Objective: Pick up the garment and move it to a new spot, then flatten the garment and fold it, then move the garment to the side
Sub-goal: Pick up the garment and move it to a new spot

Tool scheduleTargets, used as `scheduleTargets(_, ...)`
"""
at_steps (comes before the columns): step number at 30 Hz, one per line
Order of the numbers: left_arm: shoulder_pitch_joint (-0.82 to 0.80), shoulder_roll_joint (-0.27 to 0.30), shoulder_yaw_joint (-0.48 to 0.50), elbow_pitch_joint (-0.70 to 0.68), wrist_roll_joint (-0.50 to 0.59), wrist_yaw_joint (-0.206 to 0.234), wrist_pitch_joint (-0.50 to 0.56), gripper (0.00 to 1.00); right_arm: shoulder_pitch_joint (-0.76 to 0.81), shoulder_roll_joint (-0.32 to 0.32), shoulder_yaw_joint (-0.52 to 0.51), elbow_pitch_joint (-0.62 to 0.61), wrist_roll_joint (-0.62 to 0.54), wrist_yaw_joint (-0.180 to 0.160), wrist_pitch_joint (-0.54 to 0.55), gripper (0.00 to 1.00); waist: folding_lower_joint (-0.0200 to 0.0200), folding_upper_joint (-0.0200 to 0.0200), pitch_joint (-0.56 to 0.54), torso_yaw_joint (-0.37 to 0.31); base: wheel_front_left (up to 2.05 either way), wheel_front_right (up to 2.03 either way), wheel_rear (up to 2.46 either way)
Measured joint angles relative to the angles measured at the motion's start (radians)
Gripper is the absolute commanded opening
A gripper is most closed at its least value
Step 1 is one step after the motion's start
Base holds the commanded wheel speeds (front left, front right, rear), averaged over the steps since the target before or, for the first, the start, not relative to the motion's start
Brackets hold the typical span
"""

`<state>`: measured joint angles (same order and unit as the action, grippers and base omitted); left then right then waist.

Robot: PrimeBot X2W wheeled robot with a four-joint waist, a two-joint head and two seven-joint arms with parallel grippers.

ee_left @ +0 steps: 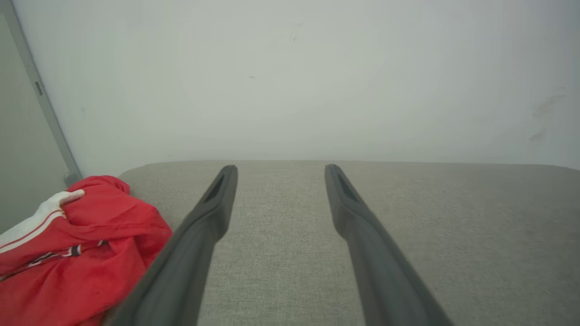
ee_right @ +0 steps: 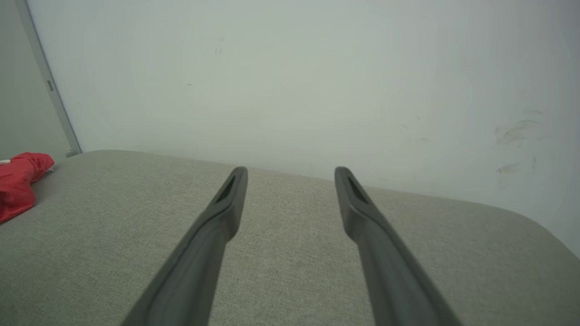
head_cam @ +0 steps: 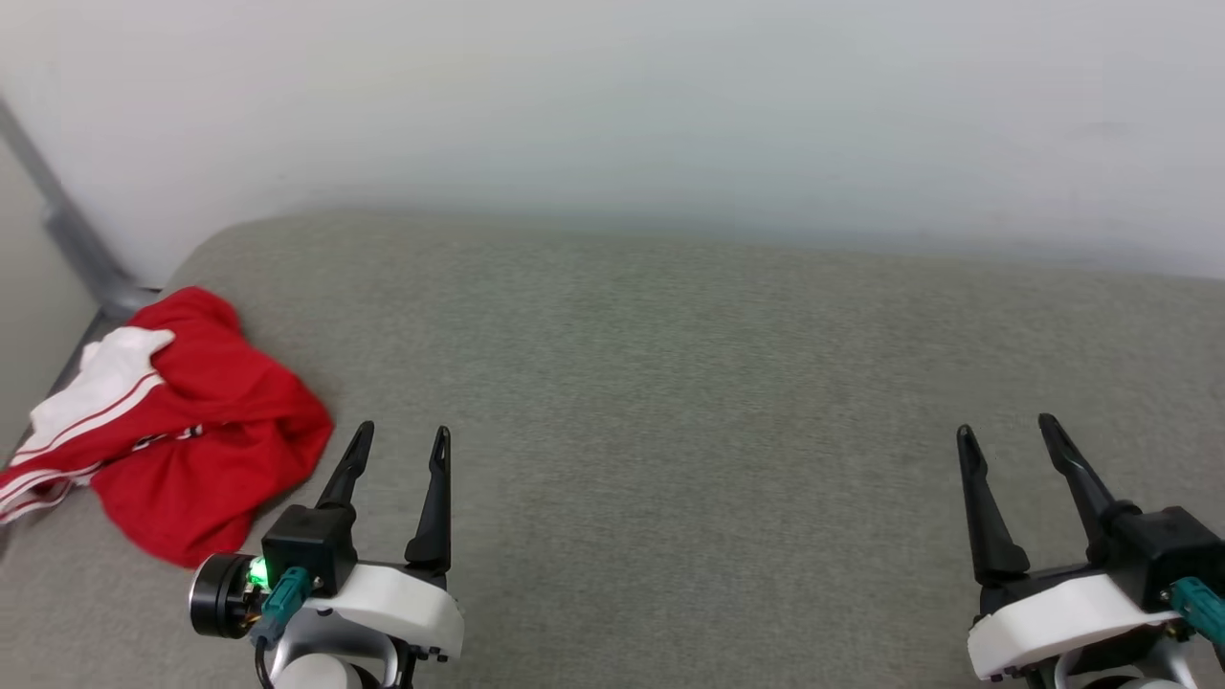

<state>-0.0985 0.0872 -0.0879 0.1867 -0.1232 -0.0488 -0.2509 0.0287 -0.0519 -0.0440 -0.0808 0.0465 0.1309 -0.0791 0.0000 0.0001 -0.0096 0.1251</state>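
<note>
Looks like the very start of the job: the pick-up step hasn't begun, since nothing's been grabbed yet. The garment [head_cam: 206,450] sits crumpled in a heap at the far left edge of the grey fabric-covered surface [head_cam: 670,431], close to the corner by the wall [head_cam: 612,96]. The left claw [head_cam: 402,431] hovers just beside the heap's near-right edge with its fingers spread and nothing between them. The right claw [head_cam: 1005,427] is way over on the other side, well apart from the cloth, also spread and empty. The next move probably falls to the left arm: swing left and down onto a raised fold, pinch it, then lift and carry it toward the open middle, where there's room to flatten it. The shirt itself is bright red and bunched up, with a white sleeve panel [head_cam: 105,383] on top edged with thin red-and-white stripes, plus a bit of dark lettering too small to read. It's soft and floppy, so a one-point grab will likely leave it dangling in a clump.
</note>
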Motion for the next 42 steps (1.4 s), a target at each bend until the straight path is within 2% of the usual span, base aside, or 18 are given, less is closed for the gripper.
scheduleTargets(6,-0.003,0.002,0.012,0.007,0.042,0.004,-0.010,1.00,0.003,0.000,0.022,-0.015,-0.039,0.000,-0.013,1.00,0.0000,0.0000,0.000,0.089,0.00,0.00,0.00)
scheduleTargets(17,-0.003,0.005,0.045,0.012,0.041,0.008,-0.012,1.00,0.007,0.001,0.046,-0.011,-0.015,0.000,-0.018,1.00,0.0000,0.0000,0.002,0.249,0.00,0.00,0.00)
scheduleTargets(23,0.001,0.004,0.055,0.007,0.041,0.008,-0.012,1.00,0.007,0.001,0.054,-0.002,-0.001,0.000,-0.019,1.00,0.0000,0.0000,0.003,0.310,0.00,0.00,0.00)
scheduleTargets(35,-0.011,0.003,0.075,0.017,0.040,0.005,-0.012,1.00,-0.004,0.001,0.061,0.003,0.005,0.000,-0.017,1.00,-0.0001,0.0000,0.027,0.334,0.00,0.00,0.00)
scheduleTargets(42,-0.138,0.020,0.121,0.054,0.008,0.014,-0.012,1.00,-0.085,0.001,0.065,-0.035,-0.020,0.000,0.010,1.00,0.0000,0.0000,0.120,0.303,0.00,0.00,0.00)
